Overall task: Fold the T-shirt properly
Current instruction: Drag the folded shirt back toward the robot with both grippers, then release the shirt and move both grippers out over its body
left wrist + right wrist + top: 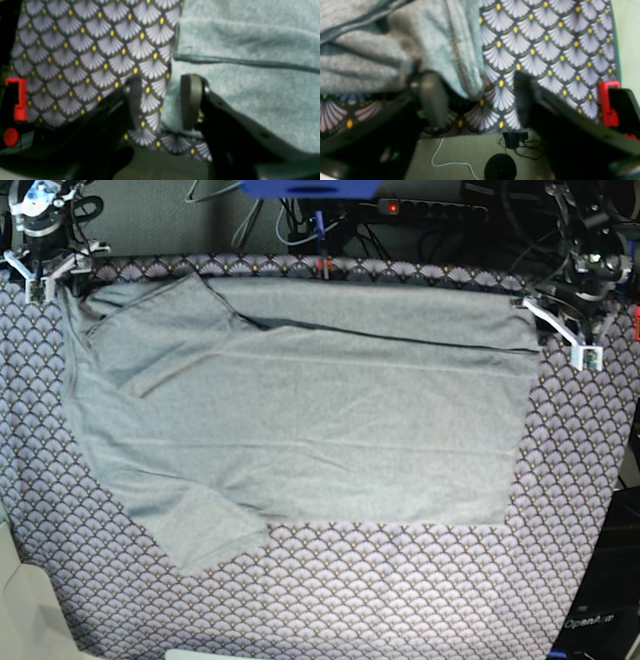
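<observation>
The light grey T-shirt (300,410) lies spread on the table, with its top edge folded over along the back and a sleeve pointing to the front left. My left gripper (162,102) is open at the shirt's back right corner (560,325). The shirt's edge (250,87) lies loose between its fingers. My right gripper (477,100) stands open at the back left corner (45,270). A bunched grey fold of the shirt (357,62) reaches down into its gap without being pinched.
A purple-grey scallop-patterned cloth (350,600) covers the table under the shirt and shows as a margin on all sides. Cables and a power strip (430,208) run behind the back edge. Below the table edge lie a thin white cord (440,160) and a black round object (500,167).
</observation>
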`<state>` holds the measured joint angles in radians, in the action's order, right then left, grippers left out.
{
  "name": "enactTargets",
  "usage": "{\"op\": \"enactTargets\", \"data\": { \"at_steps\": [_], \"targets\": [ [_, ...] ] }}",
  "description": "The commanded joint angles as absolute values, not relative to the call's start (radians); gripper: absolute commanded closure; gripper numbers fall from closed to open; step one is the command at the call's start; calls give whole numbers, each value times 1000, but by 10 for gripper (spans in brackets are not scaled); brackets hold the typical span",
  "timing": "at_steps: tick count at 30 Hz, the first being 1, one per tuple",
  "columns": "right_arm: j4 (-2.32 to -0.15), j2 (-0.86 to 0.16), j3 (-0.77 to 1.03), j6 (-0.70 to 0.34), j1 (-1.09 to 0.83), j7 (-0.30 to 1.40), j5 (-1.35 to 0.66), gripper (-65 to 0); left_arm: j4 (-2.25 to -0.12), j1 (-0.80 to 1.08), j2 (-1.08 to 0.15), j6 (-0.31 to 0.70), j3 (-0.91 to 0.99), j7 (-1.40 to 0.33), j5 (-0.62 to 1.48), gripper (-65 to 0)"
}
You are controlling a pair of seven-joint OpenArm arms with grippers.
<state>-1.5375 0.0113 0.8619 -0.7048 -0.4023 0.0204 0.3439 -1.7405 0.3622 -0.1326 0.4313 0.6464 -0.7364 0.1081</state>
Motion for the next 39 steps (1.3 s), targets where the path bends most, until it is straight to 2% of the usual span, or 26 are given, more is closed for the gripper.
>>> {"op": "enactTargets", "data": {
  "at_steps": [1, 4, 10, 18, 24, 26, 29, 31, 39],
  "targets": [
    [-1554, -1, 866, -698, -410, 4, 337, -444, -1759, 360, -143, 432, 654, -720, 113, -256],
    [-1557, -4, 880, -698, -426, 1, 332, -453, -1759, 360, -143, 432, 654, -717, 117, -256],
    [-1629, 22, 1036, -698, -377, 1, 332, -453, -1799, 357, -133, 432, 717, -716, 124, -256],
    [-1687, 19, 1204, -698, -165, 1, 337, -453, -1896, 289, -122, 432, 768, -725, 117, -256],
    [-1728, 21, 1089, -698, -71, 7, 340, -453, -1897, 142, -131, 430, 763, -858, 111, -263],
    [-1727, 21, 1020, -698, -45, 8, 377, -453, -1896, 77, -133, 430, 762, -914, 111, -308],
    [-1698, 22, 934, -698, 39, 10, 467, -453, -1888, -22, -130, 426, 760, -954, 111, -424],
    [-1655, 22, 901, -698, 102, 10, 522, -453, -1859, -87, -128, 424, 757, -960, 111, -463],
    [-1342, 13, 888, -698, 421, 8, 769, -453, -1518, -355, -143, 421, 604, -905, 5, -442]
  ]
}}
